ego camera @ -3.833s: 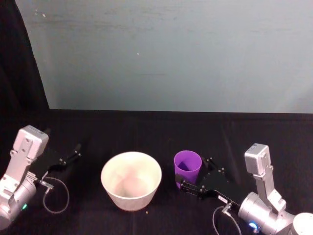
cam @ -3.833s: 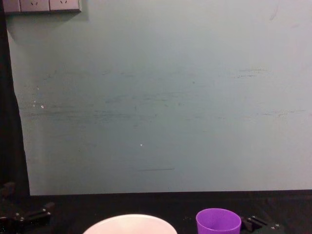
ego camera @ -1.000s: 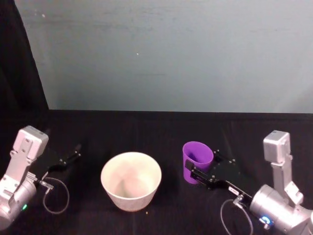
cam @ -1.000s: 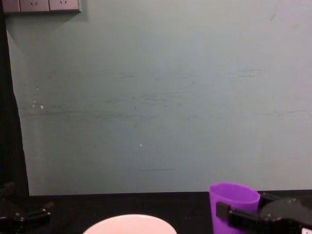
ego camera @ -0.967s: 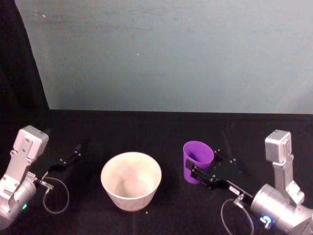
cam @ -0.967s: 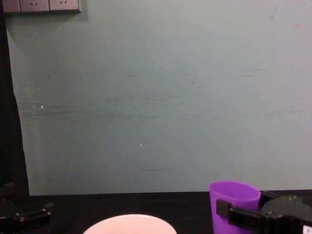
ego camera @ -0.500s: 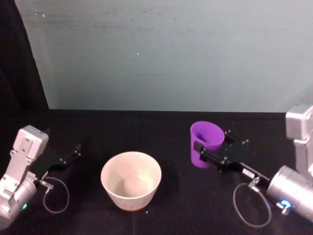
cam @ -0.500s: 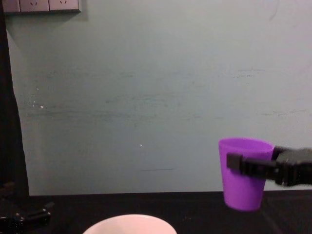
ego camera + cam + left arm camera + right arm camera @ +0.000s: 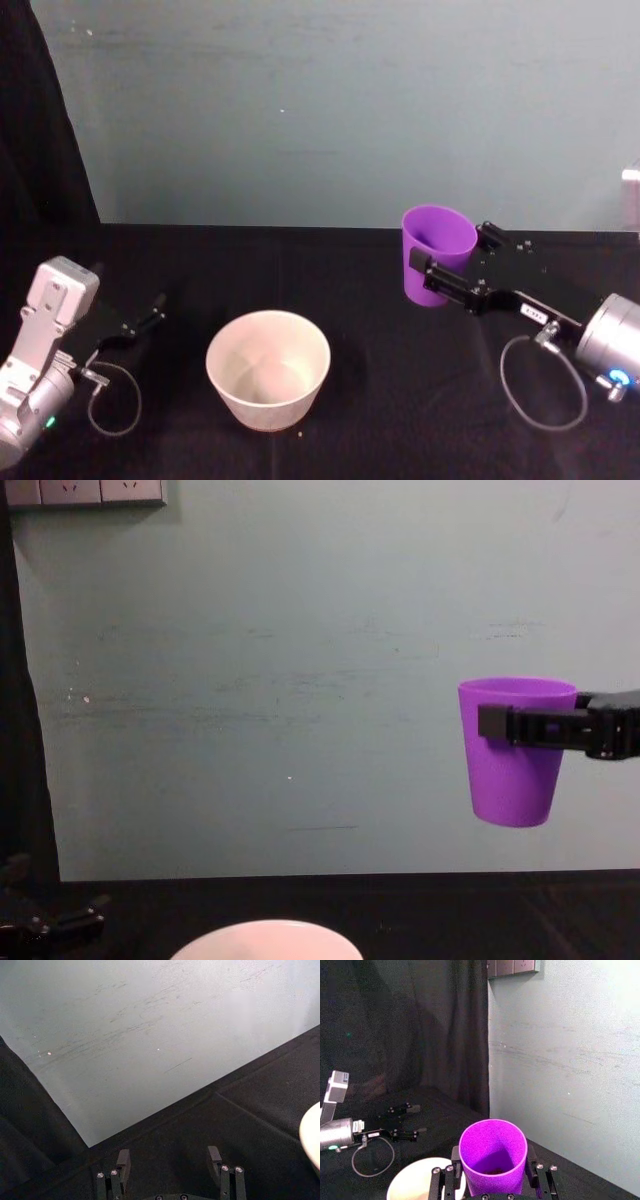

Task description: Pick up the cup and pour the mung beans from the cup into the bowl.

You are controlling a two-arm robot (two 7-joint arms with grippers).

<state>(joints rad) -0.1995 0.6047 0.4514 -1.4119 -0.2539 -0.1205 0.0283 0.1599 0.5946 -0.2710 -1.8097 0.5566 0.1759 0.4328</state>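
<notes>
Wall (image 9: 350,110): a pale teal surface that closes the far side of the scene, with a dark curtain (image 9: 40,120) at its left.
Table (image 9: 330,270): covered in black cloth, running from the near edge to the foot of the wall.
Bowl (image 9: 262,405): white and wide. It stands on the cloth near the front, a little left of centre, with its mouth up.
Right gripper (image 9: 452,252): reaches in from the right, raised well above the table. It is clamped on the cup with one finger on each outer side, just under the rim.
Left gripper (image 9: 168,1160): low at the near left, well apart from the bowl. Its fingers are spread with nothing between them.
Cup (image 9: 513,775): purple and upright, held in the air clear of the cloth. It is to the right of the bowl and farther back, not over it.
Mung beans (image 9: 492,1171): a small dark heap at the bottom of the cup.
</notes>
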